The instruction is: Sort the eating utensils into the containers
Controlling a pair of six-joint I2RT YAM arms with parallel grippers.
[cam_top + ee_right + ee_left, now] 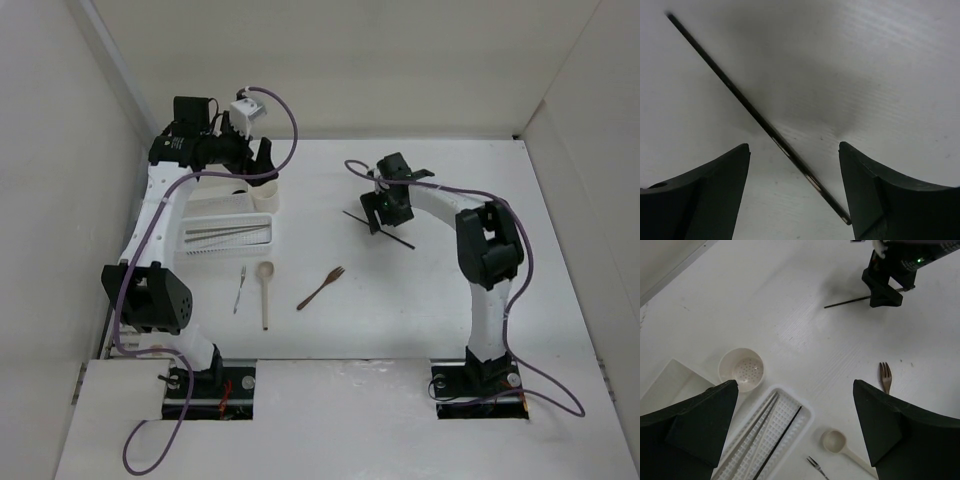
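Pale wooden spoon [265, 290], metal fork [240, 288] and brown fork [321, 288] lie nearest you. At ten o'clock, the ribbed tray [272, 235] holds chopsticks [225, 235]. At one o'clock, your right gripper [794, 146] stands parted over a dark chopstick [740, 95], partly hiding it. Your left gripper [795, 385], spread wide and empty, hides part of the box [670, 382].

- On my feed, a black chopstick [765, 125] on the white table [880, 75].
- White tray [785, 410], grid-patterned.
- Brown fork [885, 376], pale spoon [835, 441].
- Cream cup [727, 366], dotted base.
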